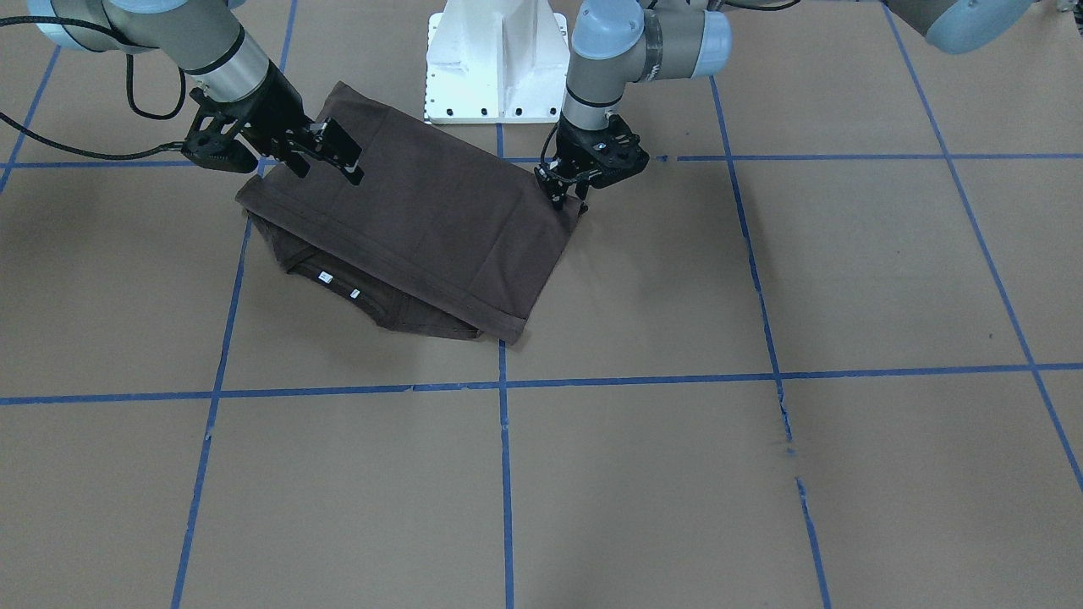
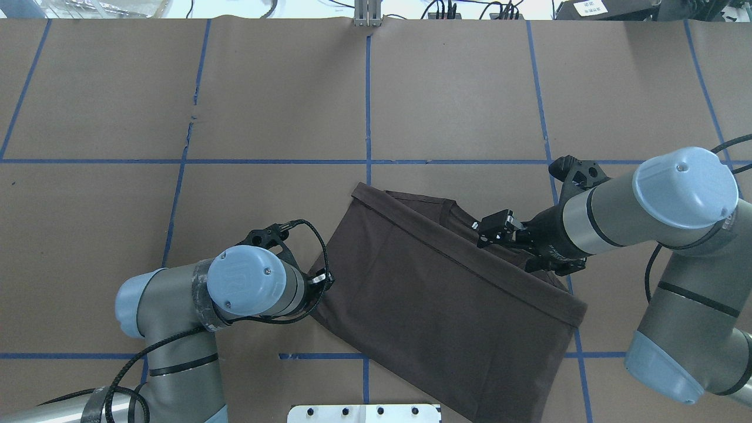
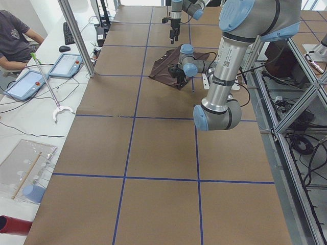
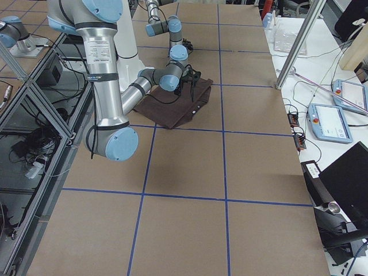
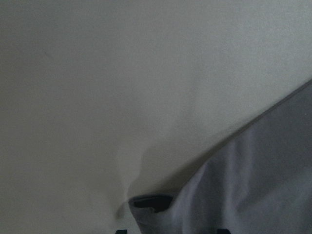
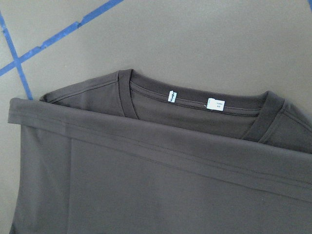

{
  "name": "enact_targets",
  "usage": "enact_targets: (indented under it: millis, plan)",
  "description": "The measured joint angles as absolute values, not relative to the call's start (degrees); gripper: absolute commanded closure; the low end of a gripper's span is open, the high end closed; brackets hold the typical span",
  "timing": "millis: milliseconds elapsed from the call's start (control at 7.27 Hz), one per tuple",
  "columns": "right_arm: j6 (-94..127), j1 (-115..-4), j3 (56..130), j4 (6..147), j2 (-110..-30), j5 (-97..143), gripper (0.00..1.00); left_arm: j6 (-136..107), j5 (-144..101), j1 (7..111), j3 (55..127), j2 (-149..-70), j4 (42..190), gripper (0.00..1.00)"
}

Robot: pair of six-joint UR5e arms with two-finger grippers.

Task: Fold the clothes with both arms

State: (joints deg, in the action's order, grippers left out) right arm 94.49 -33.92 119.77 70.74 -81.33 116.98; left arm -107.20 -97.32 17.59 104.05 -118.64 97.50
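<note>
The dark grey-brown T-shirt (image 1: 440, 228) lies folded on the brown table, with its hem edge laid over toward the collar (image 6: 195, 105). Two white neck tags (image 6: 171, 96) show inside the collar. My left gripper (image 1: 560, 196) sits low at the shirt's side corner, its fingers still partly open and closing at the cloth edge; the left wrist view shows the fabric (image 5: 258, 185) close up. In the overhead view my left gripper (image 2: 322, 281) touches the shirt's (image 2: 435, 294) left edge. My right gripper (image 1: 343, 156) is open and empty, just above the shirt's other side, and also shows overhead (image 2: 487, 232).
The white pedestal (image 1: 497, 59) stands just behind the shirt. Blue tape lines (image 1: 504, 474) grid the brown table. In the exterior left view a person (image 3: 13, 35) sits beside the table with tablets (image 3: 65, 65) on a side bench.
</note>
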Motion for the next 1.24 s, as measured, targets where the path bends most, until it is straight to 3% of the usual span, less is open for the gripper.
enact_targets:
  millis: [687, 962, 1237]
  plan:
    - [94.42, -34.37, 118.93, 70.67, -81.30, 116.96, 0.00, -103.56, -96.70, 23.39, 102.43, -118.97, 97.51, 1.00]
    - [93.88, -34.73, 118.18, 70.66, -81.30, 116.92, 0.00, -97.40, -96.70, 29.65, 96.99, -120.87, 99.16, 1.00]
    - [93.64, -35.12, 117.88, 70.66, -81.30, 116.69, 0.00, -91.31, -96.68, 35.65, 86.95, -126.17, 104.22, 1.00]
